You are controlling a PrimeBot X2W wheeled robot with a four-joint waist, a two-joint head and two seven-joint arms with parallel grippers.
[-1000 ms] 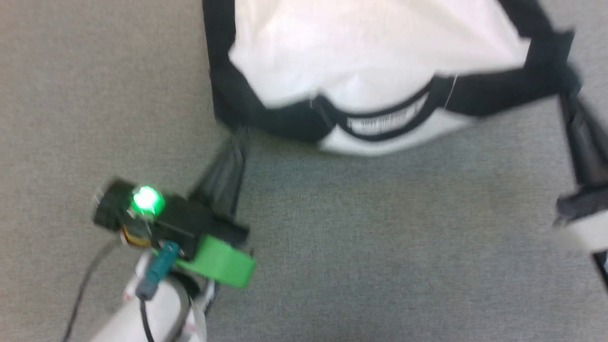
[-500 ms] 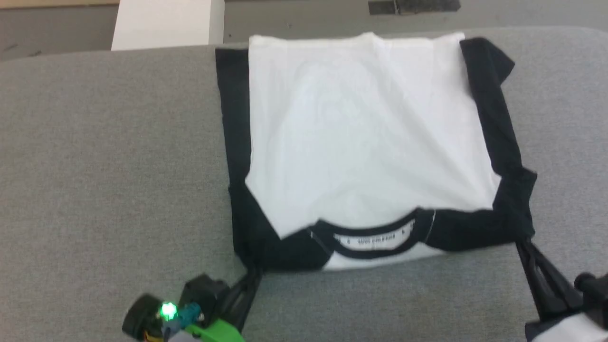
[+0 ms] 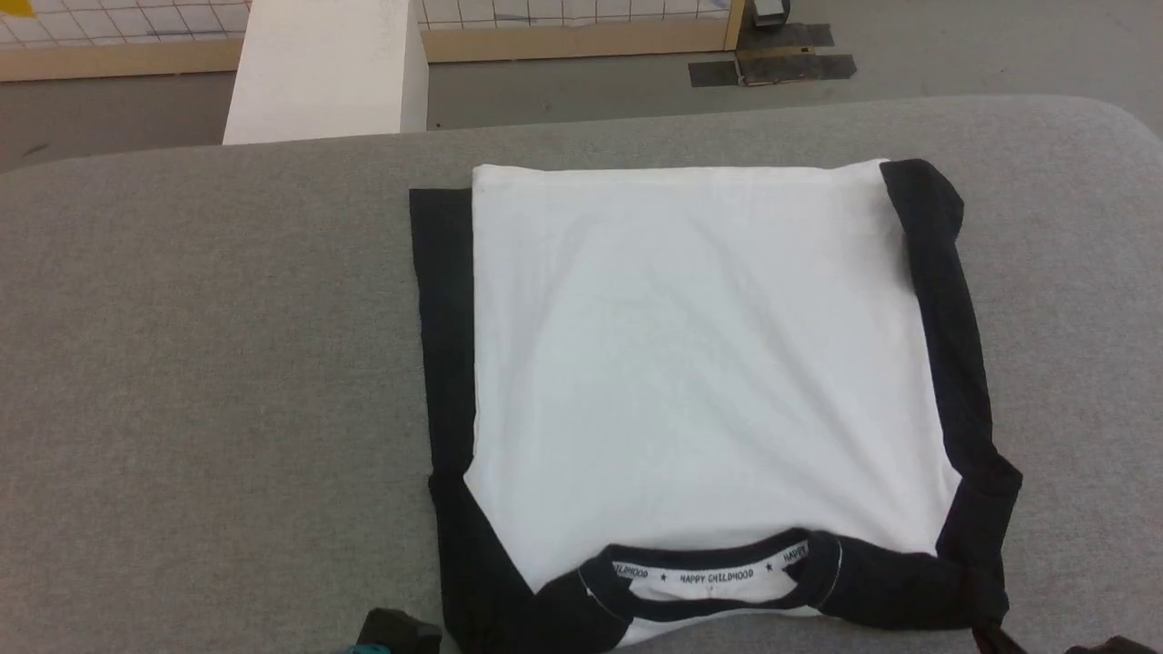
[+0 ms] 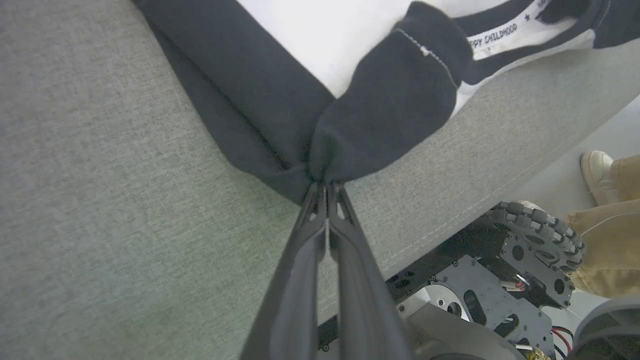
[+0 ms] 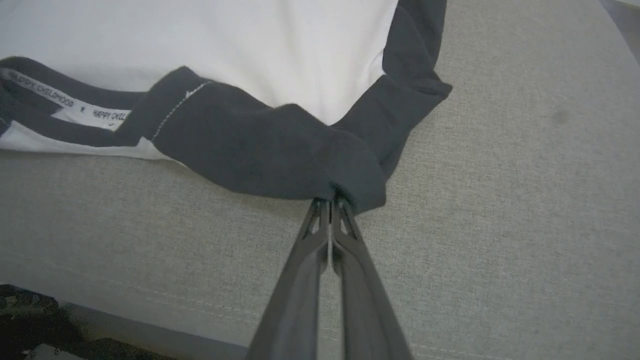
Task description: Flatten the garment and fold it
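The garment (image 3: 700, 363) lies flat and back side up on the grey padded table (image 3: 209, 363), its white body spread out, black sleeves folded along both sides, neckband and label toward me. My left gripper (image 4: 326, 186) is shut on the black shoulder fabric (image 4: 370, 115) at the near left corner. On the near right shoulder corner (image 5: 280, 145) my right gripper (image 5: 331, 200) is likewise shut. In the head view only a dark bit of the left wrist (image 3: 395, 631) and a tip of the right gripper (image 3: 995, 639) peek in at the bottom edge.
A white block (image 3: 318, 73) stands beyond the table's far edge, with floor and a wooden frame behind. In the left wrist view the robot's wheeled base (image 4: 500, 280) and a person's shoe and trouser leg (image 4: 607, 200) show past the near table edge.
The head camera has tilted up, so the shirt and table slid down the picture. Both grippers stay clamped on the shoulder corners, now almost out of frame at the bottom.
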